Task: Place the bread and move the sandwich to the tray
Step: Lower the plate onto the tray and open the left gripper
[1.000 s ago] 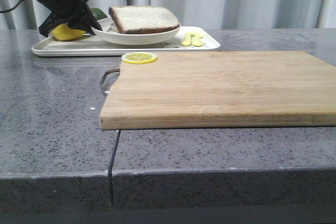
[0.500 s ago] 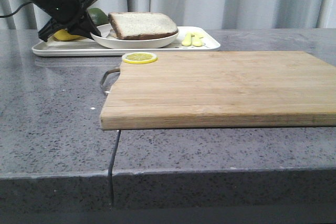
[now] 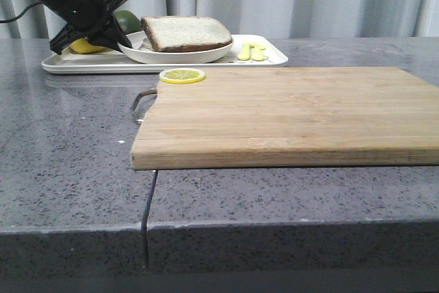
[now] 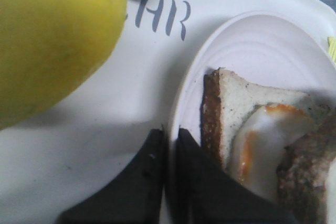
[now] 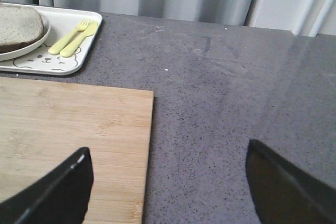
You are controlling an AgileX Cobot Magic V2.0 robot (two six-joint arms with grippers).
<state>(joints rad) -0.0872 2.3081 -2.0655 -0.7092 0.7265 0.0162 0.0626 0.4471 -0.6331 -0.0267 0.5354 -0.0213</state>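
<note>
The sandwich (image 3: 186, 32) lies in a round white plate (image 3: 175, 53) that rests on the white tray (image 3: 103, 65) at the back left. In the left wrist view its fried egg (image 4: 268, 135) shows between the lower slice and the bread (image 4: 310, 166) on top. My left gripper (image 3: 122, 38) is shut on the plate's left rim (image 4: 181, 98), one finger inside it and one outside. My right gripper (image 5: 168, 148) is open and holds nothing, above the right edge of the cutting board (image 5: 73, 124).
A whole lemon (image 3: 86, 46) and a green fruit (image 3: 128, 18) sit on the tray just left of the plate. A yellow fork and knife (image 3: 251, 51) lie at the tray's right end. A lemon slice (image 3: 182, 75) lies on the big wooden cutting board (image 3: 288, 111).
My left gripper lowered the plate with the sandwich onto the tray. For the last half second nothing has moved.
</note>
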